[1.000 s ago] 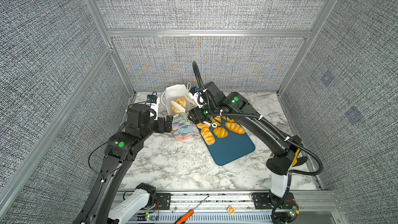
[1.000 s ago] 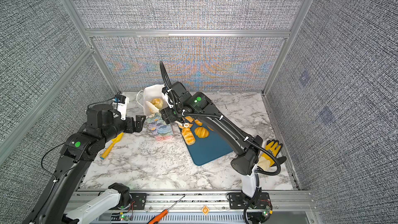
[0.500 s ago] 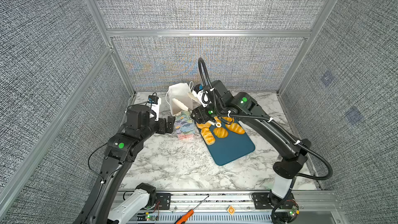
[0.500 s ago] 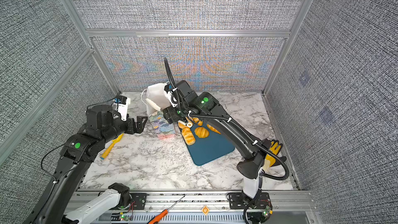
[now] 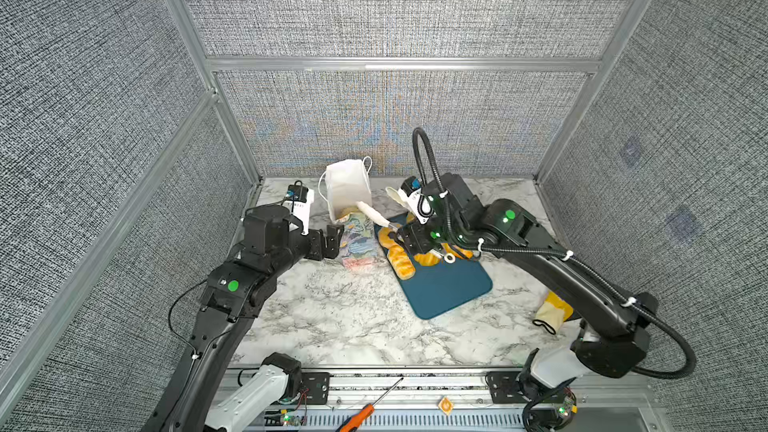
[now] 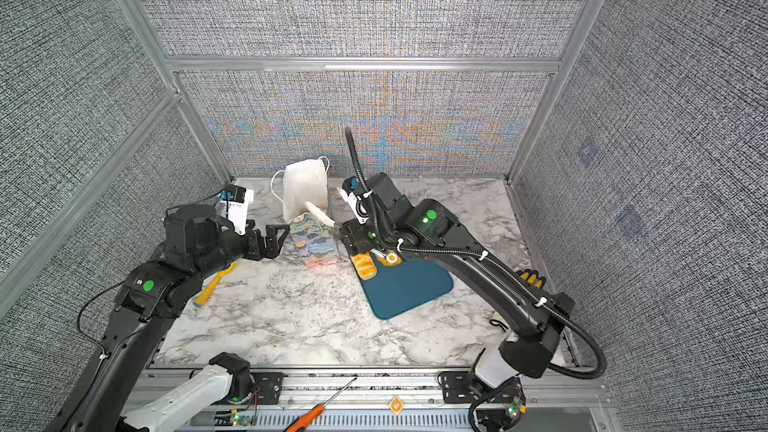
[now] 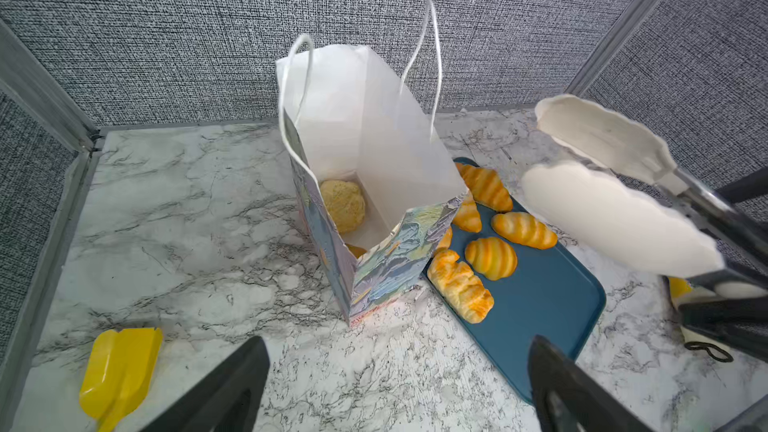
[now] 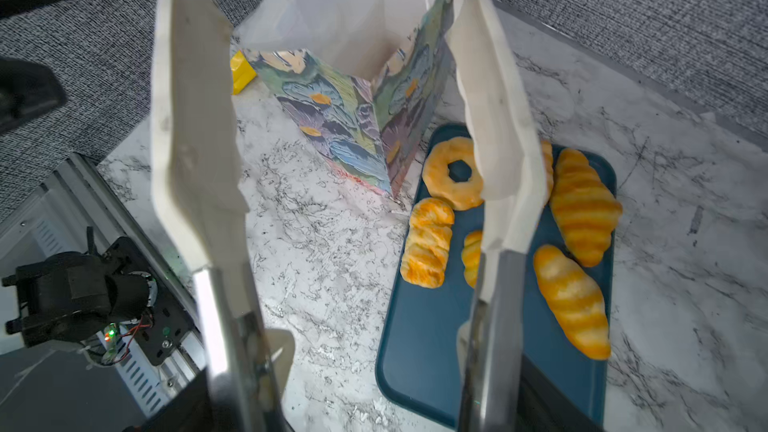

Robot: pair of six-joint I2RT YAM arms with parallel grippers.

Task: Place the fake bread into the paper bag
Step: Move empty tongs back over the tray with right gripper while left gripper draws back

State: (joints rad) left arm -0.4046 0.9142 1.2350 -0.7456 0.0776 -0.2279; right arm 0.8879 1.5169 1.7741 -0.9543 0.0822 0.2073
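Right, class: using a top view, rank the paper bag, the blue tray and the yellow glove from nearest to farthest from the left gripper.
Measured from the left gripper:
1. Paper bag: right beside the open fingers, just to their right.
2. Blue tray: further right, past the bag.
3. Yellow glove: farthest right of all, well beyond the tray.
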